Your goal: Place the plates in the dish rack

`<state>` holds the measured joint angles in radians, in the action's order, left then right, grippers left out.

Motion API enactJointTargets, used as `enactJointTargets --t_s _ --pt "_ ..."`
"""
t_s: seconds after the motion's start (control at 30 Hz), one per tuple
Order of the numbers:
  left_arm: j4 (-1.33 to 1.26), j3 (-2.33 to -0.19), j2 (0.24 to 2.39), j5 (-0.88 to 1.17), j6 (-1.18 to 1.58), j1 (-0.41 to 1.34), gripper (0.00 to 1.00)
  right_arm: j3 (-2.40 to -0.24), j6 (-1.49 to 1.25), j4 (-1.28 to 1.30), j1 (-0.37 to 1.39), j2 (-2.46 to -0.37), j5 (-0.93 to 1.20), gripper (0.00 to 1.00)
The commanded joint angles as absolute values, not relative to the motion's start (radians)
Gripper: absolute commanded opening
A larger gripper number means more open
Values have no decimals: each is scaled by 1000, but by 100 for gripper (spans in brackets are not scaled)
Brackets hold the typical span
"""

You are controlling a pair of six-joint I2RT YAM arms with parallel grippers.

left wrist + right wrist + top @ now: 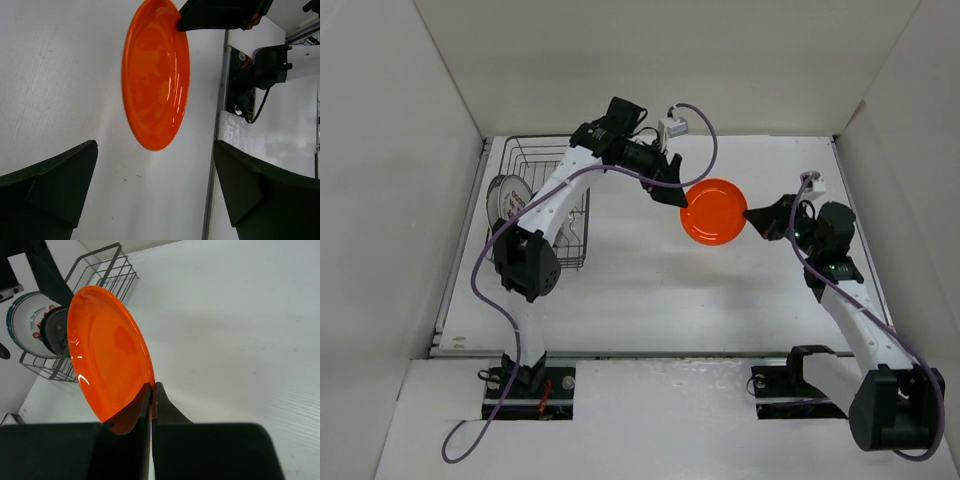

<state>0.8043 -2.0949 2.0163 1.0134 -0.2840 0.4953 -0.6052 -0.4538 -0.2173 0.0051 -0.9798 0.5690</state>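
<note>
Holding the orange plate right of the dish rack

The right gripper (152, 387) has its fingers (165, 407) pinched on the rim of the orange plate (715, 211), on the edge facing away from the dish rack (520, 150). The plate is held roughly flat above the counter (650, 290), well to the right of the rack and clear of it. The left gripper (682, 195) reaches out from over the rack to the plate's rack-side edge. Its fingers (60, 175) are spread wide and hold nothing, and the left wrist view shows the plate just beyond them. Inside the rack, at its left end, a white plate (508, 195) with red markings stands upright among the wires. The left arm crosses over the rack's right side.
</note>
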Motion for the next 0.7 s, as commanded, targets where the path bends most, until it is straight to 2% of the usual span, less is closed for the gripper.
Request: enactJointTargets --t_s 0.0,0.2,0.3,0.33,0.4,0.43,0.47,0.5,0.57,0.6,0.63,0.67 --pt "807 -2103 1988 1078 -311 517 100 -644 -445 -325 63 -986 574 0" --pt "807 -2094 2009 1078 -321 537 100 -675 -457 -362 120 -1005 549 0" --pt "807 -2094 2019 1078 -321 537 93 -684 -466 -371 129 -1005 549 0" --pt "807 -2094 2028 1078 -321 537 82 -684 -466 -371 129 -1005 549 0" --pt "807 -2094 2028 1068 -331 537 68 -684 -466 -371 129 -1005 549 0" --pt "807 -2085 2028 1068 -331 537 56 -684 -466 -371 129 -1005 549 0" --pt "807 -2085 2028 1068 -331 537 33 -684 -477 -382 129 -1005 549 0" --pt "807 -2085 2028 1059 -331 537 21 -684 -477 -382 129 -1005 549 0" --pt "807 -2085 2028 1058 -331 537 4 -684 -489 -405 129 -1005 549 0" --pt "807 -2094 2028 1058 -331 537 0 -684 -498 -405 129 -1005 558 0" --pt "807 -2094 2028 1058 -331 537 0 -693 -499 -416 129 -1005 558 15" --pt "807 -2094 2028 1058 -322 537 0 -693 -508 -416 129 -1005 546 46"
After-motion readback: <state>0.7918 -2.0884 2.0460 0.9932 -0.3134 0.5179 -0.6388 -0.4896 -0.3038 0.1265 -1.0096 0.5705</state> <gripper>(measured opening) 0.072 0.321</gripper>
